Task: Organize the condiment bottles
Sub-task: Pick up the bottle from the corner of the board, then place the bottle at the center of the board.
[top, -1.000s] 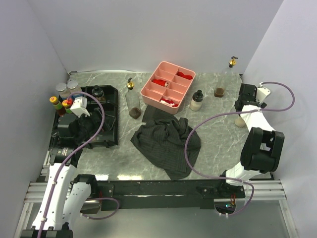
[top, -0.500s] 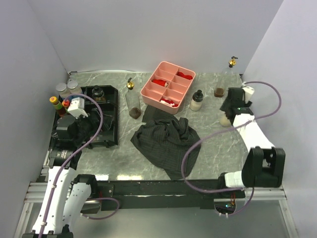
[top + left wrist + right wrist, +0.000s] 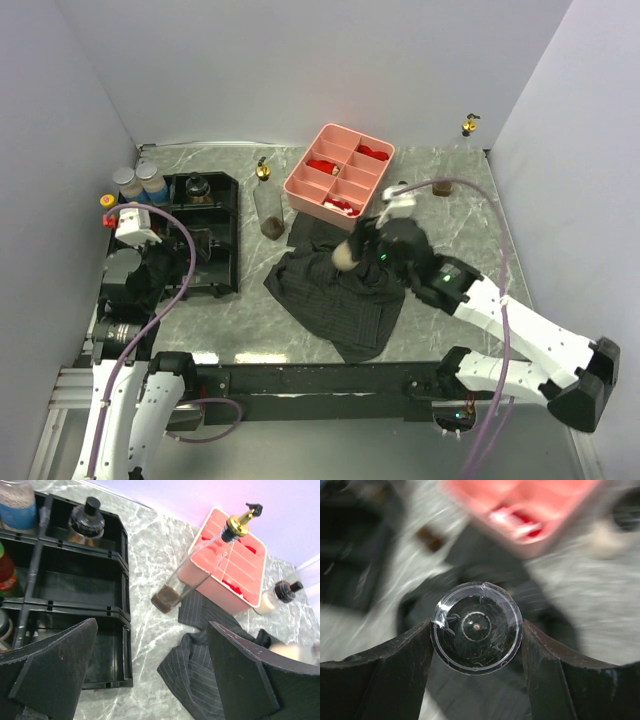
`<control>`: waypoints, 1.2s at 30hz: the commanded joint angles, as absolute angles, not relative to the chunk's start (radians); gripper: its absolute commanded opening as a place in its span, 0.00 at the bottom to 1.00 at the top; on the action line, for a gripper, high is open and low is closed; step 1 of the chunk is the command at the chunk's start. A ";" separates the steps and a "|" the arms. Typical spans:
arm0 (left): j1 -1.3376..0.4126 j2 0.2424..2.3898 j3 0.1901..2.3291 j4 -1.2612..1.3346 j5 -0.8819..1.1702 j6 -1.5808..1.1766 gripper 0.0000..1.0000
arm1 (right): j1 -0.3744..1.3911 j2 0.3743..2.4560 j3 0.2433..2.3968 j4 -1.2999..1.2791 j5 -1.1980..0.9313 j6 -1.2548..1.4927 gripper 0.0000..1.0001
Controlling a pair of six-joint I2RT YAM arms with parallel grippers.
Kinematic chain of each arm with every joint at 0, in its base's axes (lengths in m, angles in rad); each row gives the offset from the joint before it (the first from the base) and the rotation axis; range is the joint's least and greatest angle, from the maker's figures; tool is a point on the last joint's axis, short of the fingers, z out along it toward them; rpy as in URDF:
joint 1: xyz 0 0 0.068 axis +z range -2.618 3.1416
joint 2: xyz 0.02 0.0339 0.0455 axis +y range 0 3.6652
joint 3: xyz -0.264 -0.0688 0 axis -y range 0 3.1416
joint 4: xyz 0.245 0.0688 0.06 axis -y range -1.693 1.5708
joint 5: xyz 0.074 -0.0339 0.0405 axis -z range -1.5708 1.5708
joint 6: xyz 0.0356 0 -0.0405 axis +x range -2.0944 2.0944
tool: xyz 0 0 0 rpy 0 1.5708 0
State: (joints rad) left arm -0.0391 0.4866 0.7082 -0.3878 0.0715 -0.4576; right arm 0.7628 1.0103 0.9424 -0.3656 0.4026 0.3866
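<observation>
- Left gripper (image 3: 152,630): jaws spread wide, holding nothing. The black tray (image 3: 75,580) lies below and to its left, and the gold-spout bottle (image 3: 200,565) stands just ahead.
- Right gripper (image 3: 477,645): clamped on a small round bottle (image 3: 476,625) over the dark cloth (image 3: 330,290). The bottle is probably light, rigid and slick, so the body is the safest place to grip.

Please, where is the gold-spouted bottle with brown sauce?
Top view: the gold-spouted bottle stands left of centre, between the black tray and the pink tray.
</observation>
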 commanded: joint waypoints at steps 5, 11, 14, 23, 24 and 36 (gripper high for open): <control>-0.040 0.453 0.724 -0.396 0.003 -0.471 0.96 | 1.135 1.178 1.020 -0.218 0.492 0.482 0.45; -0.040 0.457 0.726 -0.400 0.003 -0.472 0.96 | 1.273 1.337 1.089 -0.131 0.549 0.459 0.45; -0.040 0.460 0.726 -0.402 0.003 -0.472 0.96 | 1.319 1.394 1.098 -0.071 0.554 0.451 0.47; -0.038 0.460 0.726 -0.403 0.003 -0.472 0.96 | 1.402 1.577 1.130 0.018 0.586 0.454 0.56; -0.040 0.462 0.724 -0.403 0.003 -0.474 0.97 | 1.407 1.588 1.143 0.009 0.595 0.453 0.58; -0.040 0.546 0.723 -0.440 0.076 -0.575 0.96 | 1.419 1.510 1.128 -0.072 0.632 0.466 1.00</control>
State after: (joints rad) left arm -0.0391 0.5232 0.7082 -0.4313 0.0147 -0.5041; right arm 1.4136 1.6218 1.1145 -0.0822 0.5774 0.4530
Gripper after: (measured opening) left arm 0.967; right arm 0.983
